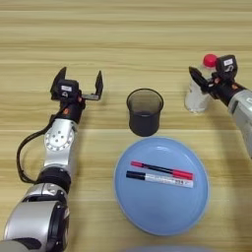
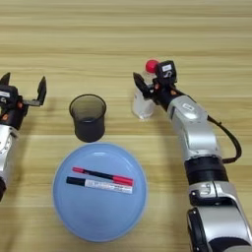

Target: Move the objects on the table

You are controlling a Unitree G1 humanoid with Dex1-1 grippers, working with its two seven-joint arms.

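Left eye view: the left tool (image 1: 78, 83) stands over bare bench (image 1: 123, 29) at far left, fingers spread wide with nothing between them, left of the cup (image 1: 144, 111) and apart from it; it looks idle or waiting. The right tool (image 1: 209, 78) is at the bottle (image 1: 199, 93) at far right, dark fingers set around the bottle's upper part just below the red cap, which suits a grasp on the narrow part. I cannot tell whether the fingers press on the bottle. The cup stands upright at the middle, and I can make out nothing inside it. Just nearer lies a blue plate (image 1: 147, 216), which holds both the pen (image 1: 162, 170) and the marker (image 1: 160, 179), side by side and parallel, the pen on the far side.

Right eye view: the same layout. The bottle (image 2: 141, 101) stands upright on the bench, right of the cup (image 2: 88, 117), well apart. The right arm reaches in from the near right.
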